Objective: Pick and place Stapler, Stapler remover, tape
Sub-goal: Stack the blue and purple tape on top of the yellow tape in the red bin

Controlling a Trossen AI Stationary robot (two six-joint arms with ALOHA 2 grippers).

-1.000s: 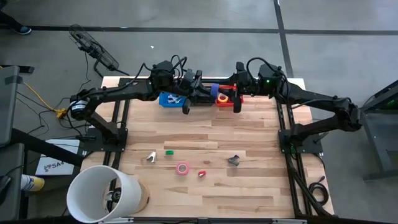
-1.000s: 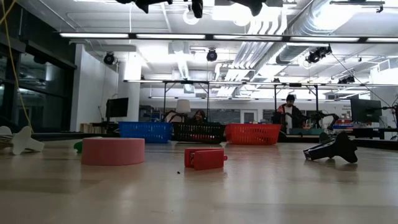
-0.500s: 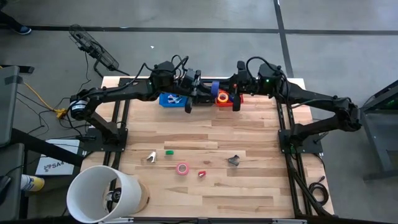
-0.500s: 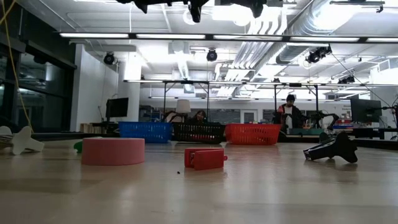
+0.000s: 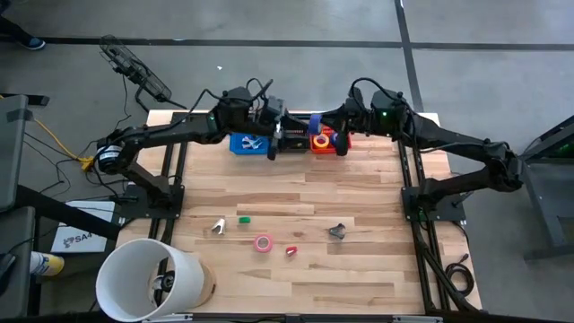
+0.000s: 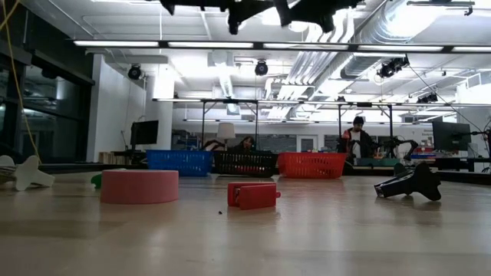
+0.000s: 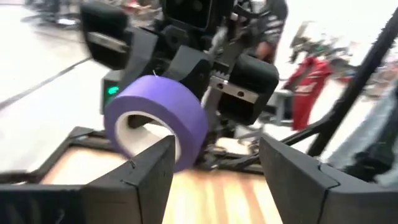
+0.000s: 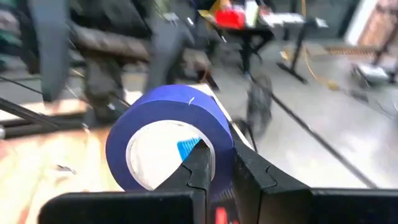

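Note:
A purple-blue tape roll (image 5: 314, 124) hangs in the air above the baskets at the table's far edge. My right gripper (image 5: 322, 128) is shut on it (image 8: 168, 134). My left gripper (image 7: 214, 165) stands open just left of the roll (image 7: 155, 115), fingers on either side and apart from it. A pink tape roll (image 5: 262, 242) lies flat on the table. Near it lie a small red piece (image 5: 291, 250) and a black tool (image 5: 337, 231). A yellow tape roll (image 5: 320, 141) lies in the red basket (image 5: 334, 147). My right gripper pinches the ring's wall (image 8: 219, 135), one finger (image 8: 198, 163) inside the open centre and the other outside. The fingers reach in from the table's right. The roll is lifted clear, its open centre facing sideways.
A blue basket (image 5: 244, 144), a black one (image 6: 244, 162) and the red one stand in a row at the far edge. A white piece (image 5: 218, 226) and a green bit (image 5: 243, 218) lie mid-table. A big white cylinder (image 5: 148, 278) stands at the near left corner.
My left gripper has opened and let go of the purple-blue roll. My right gripper has shut on the roll, which stays in the air above the baskets.

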